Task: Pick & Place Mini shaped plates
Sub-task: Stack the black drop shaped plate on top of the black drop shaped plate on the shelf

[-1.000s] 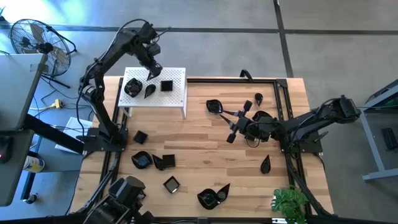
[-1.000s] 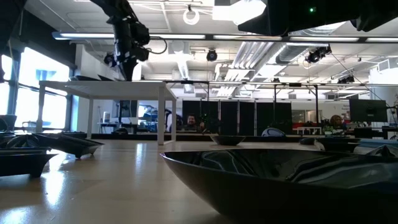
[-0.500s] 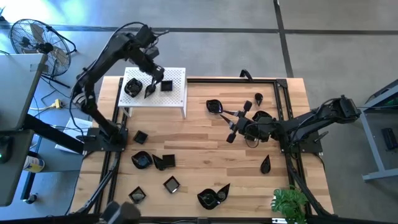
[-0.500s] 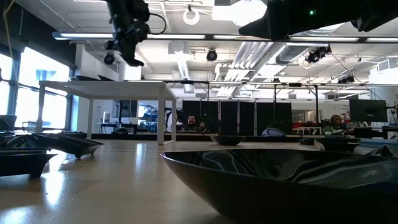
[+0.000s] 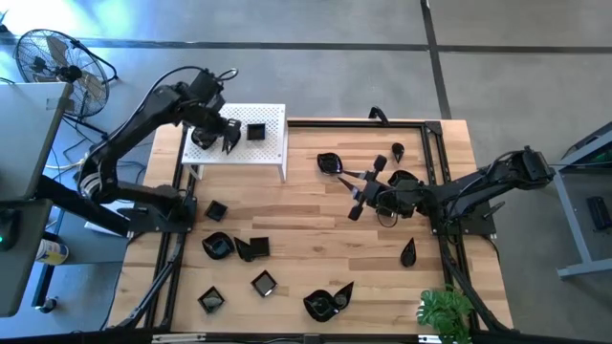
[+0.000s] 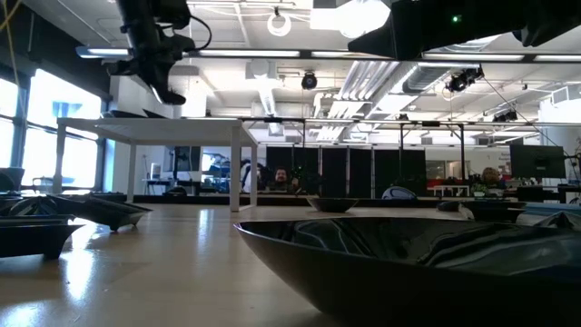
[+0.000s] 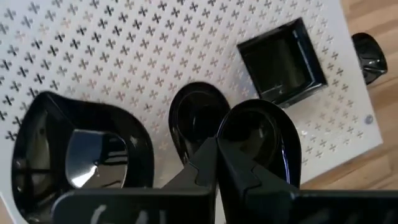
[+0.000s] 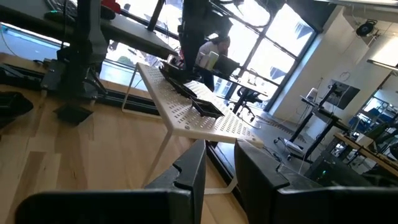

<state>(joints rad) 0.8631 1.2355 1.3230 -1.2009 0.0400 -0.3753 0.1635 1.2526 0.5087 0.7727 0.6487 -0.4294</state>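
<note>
From above, the left gripper (image 5: 228,136) hangs over the white perforated stand (image 5: 273,145), its fingers pressed together. It sits between the wavy round dish (image 5: 201,136) and the square dish (image 5: 256,131), both on the stand's top. I judge this delivery not yet done, so the step now is to set the held teardrop dish down on the stand and let go. The gripper should then rise straight up before it swings away, because the dishes sit close on either side and would slide easily if brushed. The next dish to fetch could be the small square dish (image 5: 216,210) on the wood just off the stand's front. The right gripper (image 5: 356,198) waits well to the right of the stand.

At table height, the left gripper (image 6: 168,86) is above the stand's top (image 6: 154,121) and not touching it.

In the left wrist view, the closed fingertips (image 7: 217,163) hold a teardrop dish. Right under them on the stand lies another teardrop dish (image 7: 198,118). A second glossy lobe shows beside it, and that is the held dish. The wavy round dish (image 7: 81,152) and the square dish (image 7: 283,59) lie to either side, both near the tips.

In the right wrist view, the right gripper (image 8: 219,168) shows a narrow gap between its fingers with nothing in it. It looks towards the stand (image 8: 199,121) from well away.
</note>
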